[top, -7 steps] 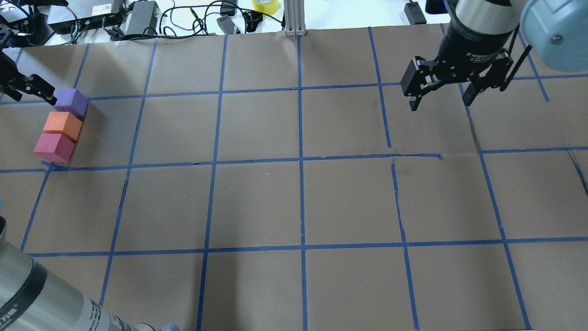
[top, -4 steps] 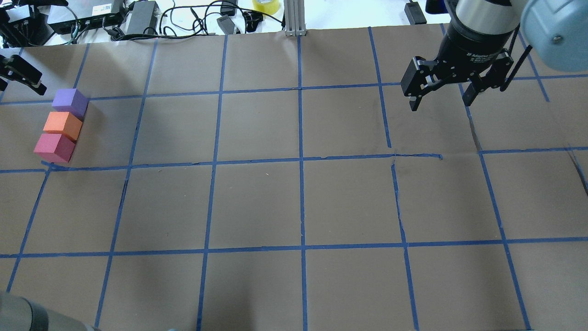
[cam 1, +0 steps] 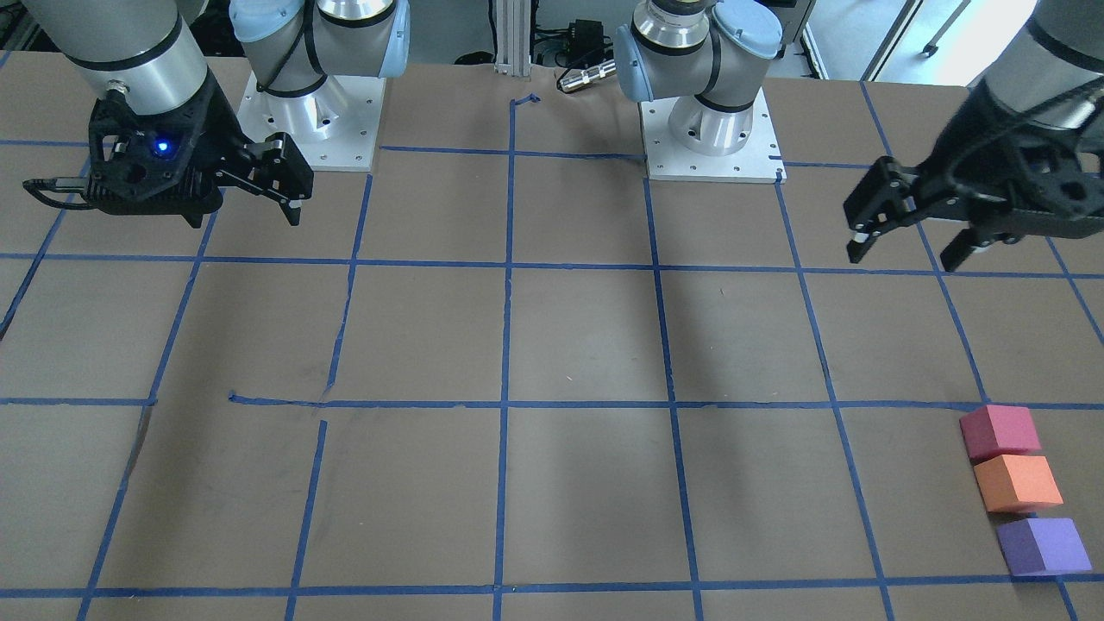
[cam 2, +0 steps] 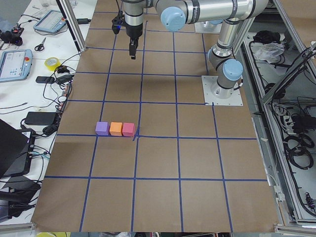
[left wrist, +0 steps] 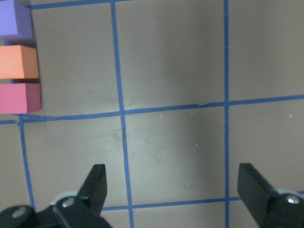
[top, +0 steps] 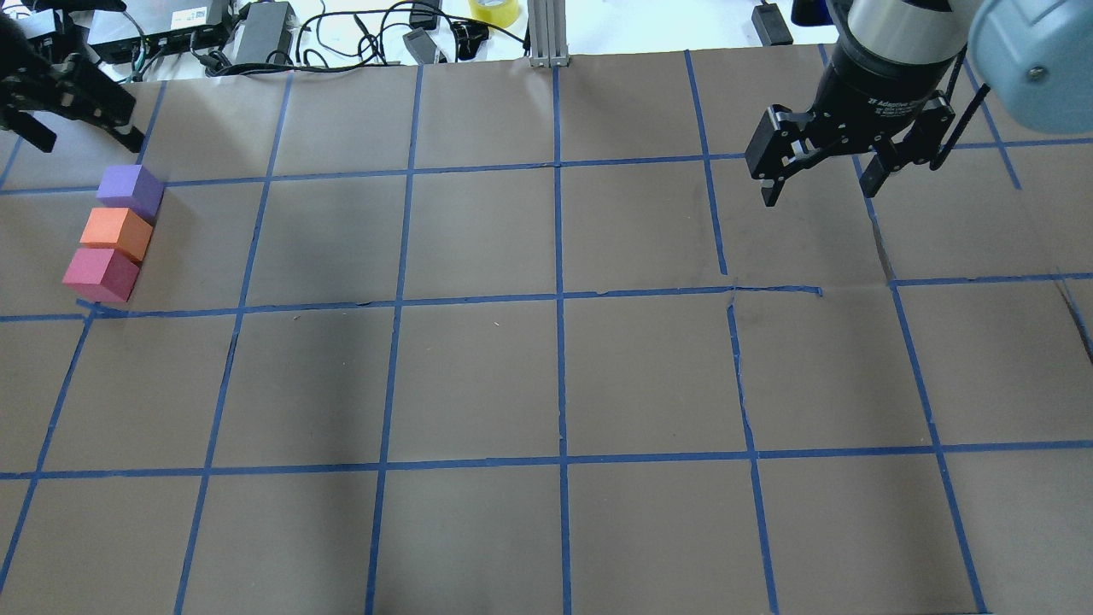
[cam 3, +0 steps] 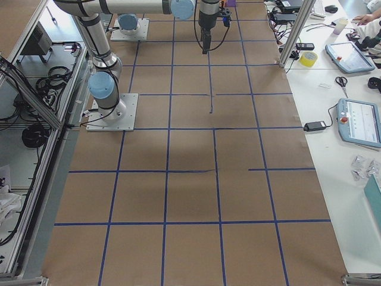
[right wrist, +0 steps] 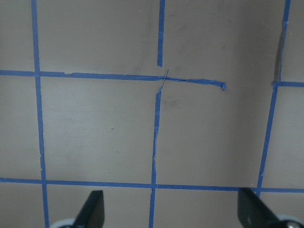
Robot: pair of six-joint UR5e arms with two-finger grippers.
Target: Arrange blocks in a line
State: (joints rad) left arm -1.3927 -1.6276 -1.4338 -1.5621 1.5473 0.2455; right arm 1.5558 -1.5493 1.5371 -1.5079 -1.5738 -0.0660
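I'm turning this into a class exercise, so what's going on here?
Three blocks, purple, orange and pink, lie in a row at the robot's left end of the table. Neither hand holds anything. The left hand hovers open, clear of the blocks, and the right hand hangs open far away over bare table. The line looks done.
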